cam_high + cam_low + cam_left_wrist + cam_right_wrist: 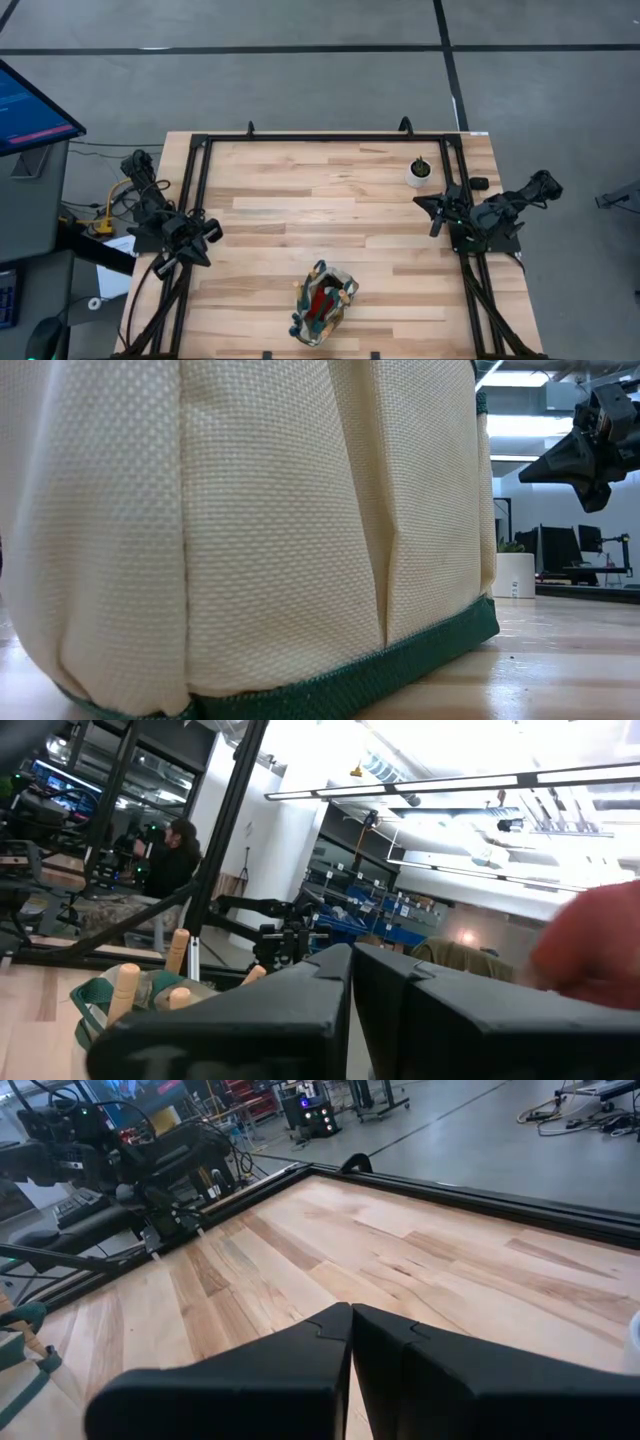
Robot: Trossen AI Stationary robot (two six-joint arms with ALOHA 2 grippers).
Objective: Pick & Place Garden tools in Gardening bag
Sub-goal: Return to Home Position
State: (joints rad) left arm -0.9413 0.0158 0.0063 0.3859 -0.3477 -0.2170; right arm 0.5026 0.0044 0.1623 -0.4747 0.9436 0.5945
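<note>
Garden tools (124, 992) are seen standing in the gardening bag (250, 510), set near the table's front edge between the arms, wooden handles poking above its rim. The left gripper (352, 960) and right gripper (352, 1318) are both held closed on nothing at the table's sides. Should the right arm be swung wide while folding home, the small white pot (420, 172) near it could be knocked over.

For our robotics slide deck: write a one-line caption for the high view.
Gardening bag with tools in it on the table; left gripper and right gripper shut at opposite sides.
</note>
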